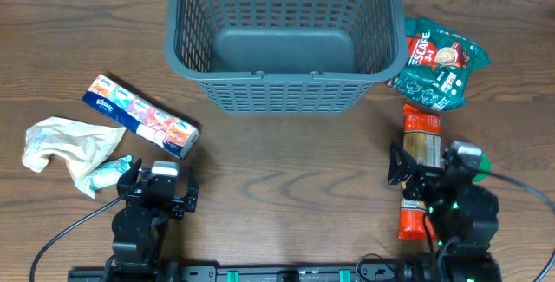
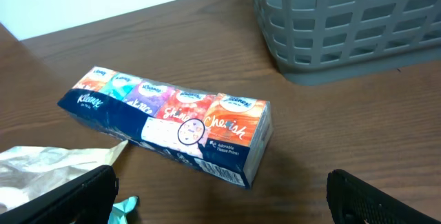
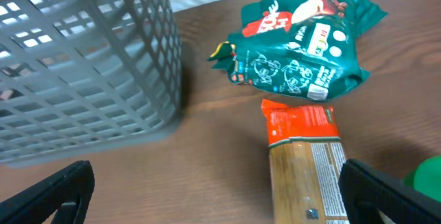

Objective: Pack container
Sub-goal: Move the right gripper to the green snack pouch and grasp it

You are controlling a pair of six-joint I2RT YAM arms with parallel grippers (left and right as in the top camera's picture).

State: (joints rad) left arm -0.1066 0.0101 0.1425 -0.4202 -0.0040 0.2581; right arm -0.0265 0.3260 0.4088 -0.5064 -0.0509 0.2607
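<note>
The dark grey slotted basket (image 1: 277,39) stands empty at the back centre; it also shows in the left wrist view (image 2: 344,24) and the right wrist view (image 3: 83,65). A Kleenex tissue pack (image 1: 141,115) (image 2: 172,120) lies left of it. A green coffee bag (image 1: 436,65) (image 3: 296,45) and an orange pasta packet (image 1: 420,169) (image 3: 306,162) lie to the right. My left gripper (image 1: 156,186) (image 2: 220,200) is open and empty, near the tissue pack. My right gripper (image 1: 429,182) (image 3: 220,193) is open and empty, over the pasta packet's left side.
A crumpled cream wrapper (image 1: 65,143) (image 2: 48,169) with a teal piece (image 1: 108,171) (image 2: 124,207) lies at the left. A green round object (image 1: 479,165) (image 3: 427,176) sits at the right by the right arm.
</note>
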